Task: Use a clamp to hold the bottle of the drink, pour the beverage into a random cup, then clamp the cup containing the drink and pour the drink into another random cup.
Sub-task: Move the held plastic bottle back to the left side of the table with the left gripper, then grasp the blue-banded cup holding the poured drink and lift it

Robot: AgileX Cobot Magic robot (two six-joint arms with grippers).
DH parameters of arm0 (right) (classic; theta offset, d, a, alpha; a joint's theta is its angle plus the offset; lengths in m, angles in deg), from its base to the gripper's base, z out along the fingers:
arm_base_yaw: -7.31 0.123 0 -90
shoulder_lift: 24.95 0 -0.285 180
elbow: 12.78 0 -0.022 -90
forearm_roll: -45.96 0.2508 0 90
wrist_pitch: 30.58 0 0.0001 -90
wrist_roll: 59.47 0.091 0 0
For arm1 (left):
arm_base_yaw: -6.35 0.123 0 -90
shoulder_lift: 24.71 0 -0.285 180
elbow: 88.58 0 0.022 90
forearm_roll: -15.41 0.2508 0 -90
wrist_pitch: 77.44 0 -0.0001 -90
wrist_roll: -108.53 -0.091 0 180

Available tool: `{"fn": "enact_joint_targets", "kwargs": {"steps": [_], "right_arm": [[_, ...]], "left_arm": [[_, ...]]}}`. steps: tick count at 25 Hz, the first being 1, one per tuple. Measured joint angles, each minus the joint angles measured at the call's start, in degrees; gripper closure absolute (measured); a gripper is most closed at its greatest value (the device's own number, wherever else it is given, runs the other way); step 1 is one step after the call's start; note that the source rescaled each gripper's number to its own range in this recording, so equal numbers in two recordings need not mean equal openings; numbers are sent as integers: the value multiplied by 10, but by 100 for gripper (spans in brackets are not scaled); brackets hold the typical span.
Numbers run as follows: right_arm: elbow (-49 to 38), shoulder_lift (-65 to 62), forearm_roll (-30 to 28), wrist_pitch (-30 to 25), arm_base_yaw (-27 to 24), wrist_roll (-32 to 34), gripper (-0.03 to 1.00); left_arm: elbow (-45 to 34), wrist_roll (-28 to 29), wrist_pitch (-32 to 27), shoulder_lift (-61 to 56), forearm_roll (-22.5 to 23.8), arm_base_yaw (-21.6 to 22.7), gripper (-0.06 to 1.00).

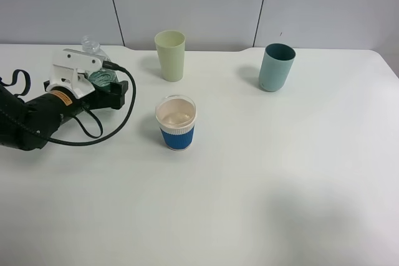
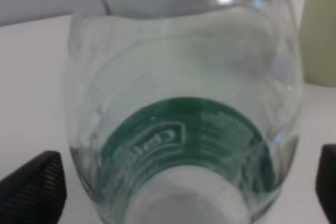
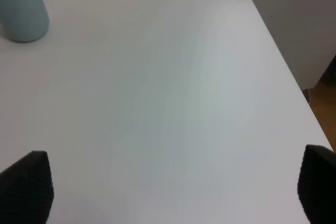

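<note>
Bottle (image 2: 184, 77) stood roughly upright between the spread jaws of the left pincer (image 2: 178, 187), touching neither; the right pincer (image 3: 170, 187), spread and empty, hung well apart.

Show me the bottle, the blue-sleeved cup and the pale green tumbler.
bottle (image 2: 210, 124), left wrist view, green label band.
blue-sleeved cup (image 1: 176, 137), high view, blue sleeve.
pale green tumbler (image 1: 170, 60), high view, side wall.

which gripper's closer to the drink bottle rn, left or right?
Left. The left gripper straddles the bottle, one finger on each side. The right gripper hangs over the table on the teal cup side, bottle not in its view.
</note>
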State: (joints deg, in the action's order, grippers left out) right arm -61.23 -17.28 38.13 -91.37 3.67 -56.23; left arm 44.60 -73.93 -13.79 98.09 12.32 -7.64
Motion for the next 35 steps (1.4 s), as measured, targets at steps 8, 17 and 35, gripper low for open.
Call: {"fn": "enact_joint_targets", "kwargs": {"steps": [8, 17, 35], "right_arm": [[0, 0, 0, 0, 0, 0, 17], [0, 0, 0, 0, 0, 0, 17], [0, 0, 0, 0, 0, 0, 17]], "left_arm": [[-6, 0, 0, -3, 0, 0, -4], [-112, 0, 1, -93, -9, 0, -4], [-243, -3, -173, -447, -110, 0, -4]]}}
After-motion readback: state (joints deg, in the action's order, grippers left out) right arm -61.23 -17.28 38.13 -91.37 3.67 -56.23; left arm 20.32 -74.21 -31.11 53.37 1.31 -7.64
